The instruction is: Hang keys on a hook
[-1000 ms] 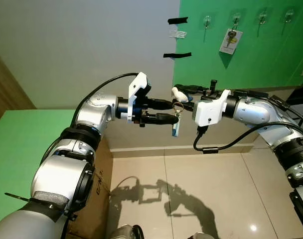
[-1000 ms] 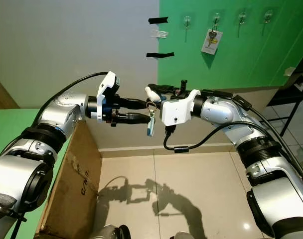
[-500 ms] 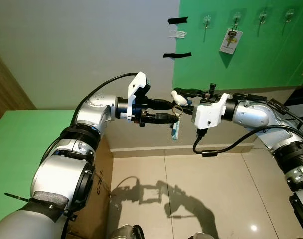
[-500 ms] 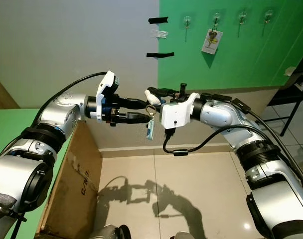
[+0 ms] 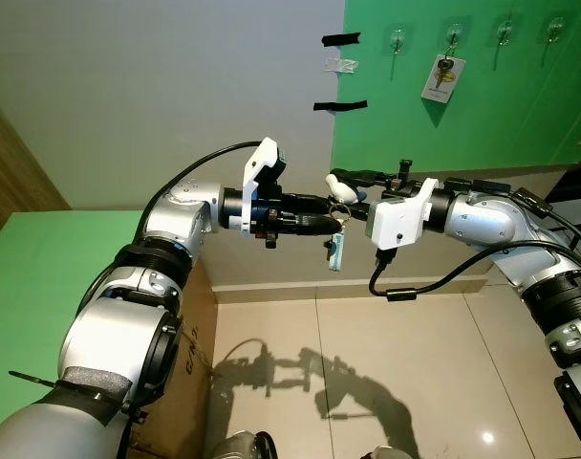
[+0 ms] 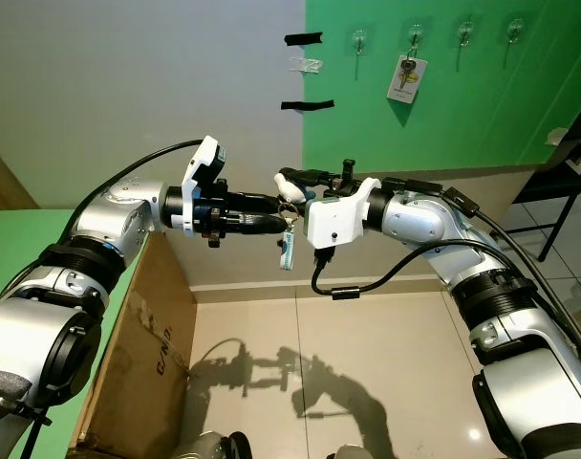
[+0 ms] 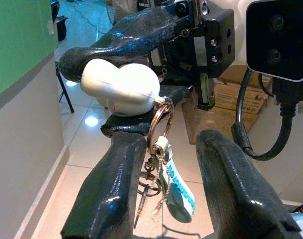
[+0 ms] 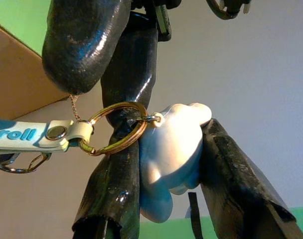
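Observation:
The key bunch hangs in mid-air between my two arms: a gold ring point(image 7: 159, 124), a white charm point(image 5: 340, 186) and a blue tag point(image 5: 336, 251) dangling below. My right gripper point(image 5: 342, 188) is shut on the white charm point(image 8: 169, 149). My left gripper point(image 5: 336, 218) reaches in from the opposite side, open, its fingers point(image 7: 116, 179) either side of the ring and keys, the ring resting against one finger. Several clear hooks point(image 5: 397, 40) line the green wall above. One hook point(image 5: 453, 36) carries another key set with a white tag point(image 5: 443, 78).
Two black tape strips point(image 5: 340, 39) mark the grey wall left of the hooks. A cardboard box point(image 6: 147, 335) stands under my left arm. A dark chair point(image 6: 568, 158) is at the far right. Tiled floor point(image 5: 415, 373) lies below.
My left gripper's fingers have drawn closer together around the ring and its wrist has rolled slightly. The right gripper has shifted a little left with the charm, and the keys have swung slightly.

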Available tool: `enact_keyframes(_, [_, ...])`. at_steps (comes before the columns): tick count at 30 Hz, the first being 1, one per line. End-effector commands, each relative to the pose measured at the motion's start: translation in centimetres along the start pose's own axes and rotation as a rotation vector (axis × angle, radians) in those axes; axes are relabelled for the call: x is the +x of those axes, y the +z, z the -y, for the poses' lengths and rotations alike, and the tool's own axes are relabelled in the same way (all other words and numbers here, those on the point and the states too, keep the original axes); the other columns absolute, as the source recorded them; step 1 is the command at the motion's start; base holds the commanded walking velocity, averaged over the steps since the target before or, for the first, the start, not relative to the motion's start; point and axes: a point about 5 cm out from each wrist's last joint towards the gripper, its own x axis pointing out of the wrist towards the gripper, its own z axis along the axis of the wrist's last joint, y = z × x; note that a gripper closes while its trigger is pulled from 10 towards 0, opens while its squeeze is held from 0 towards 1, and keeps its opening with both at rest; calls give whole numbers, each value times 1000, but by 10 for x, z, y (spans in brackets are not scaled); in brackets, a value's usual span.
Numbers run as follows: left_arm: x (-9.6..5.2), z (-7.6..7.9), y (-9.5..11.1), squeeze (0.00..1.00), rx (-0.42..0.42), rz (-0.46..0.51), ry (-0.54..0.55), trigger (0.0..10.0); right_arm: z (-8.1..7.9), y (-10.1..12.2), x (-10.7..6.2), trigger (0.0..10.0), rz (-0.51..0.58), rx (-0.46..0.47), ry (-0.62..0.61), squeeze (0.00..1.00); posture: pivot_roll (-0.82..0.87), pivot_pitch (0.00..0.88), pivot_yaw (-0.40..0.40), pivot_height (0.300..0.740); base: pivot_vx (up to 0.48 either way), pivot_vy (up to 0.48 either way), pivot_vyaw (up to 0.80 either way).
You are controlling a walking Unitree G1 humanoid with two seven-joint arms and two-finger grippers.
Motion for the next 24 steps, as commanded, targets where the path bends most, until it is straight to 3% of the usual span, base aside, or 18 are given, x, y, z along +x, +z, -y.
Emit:
enact_keyframes(1, [3,0,12,0,31,5,-29,0,1,3,0,0,16,9,-9,0,-212,0,110,740,0,0,0])
enact_keyframes(24, [3,0,13,0,30,11,-34,0,0,5,1,0,22,8,-8,0,-214,0,111,740,0,0,0])
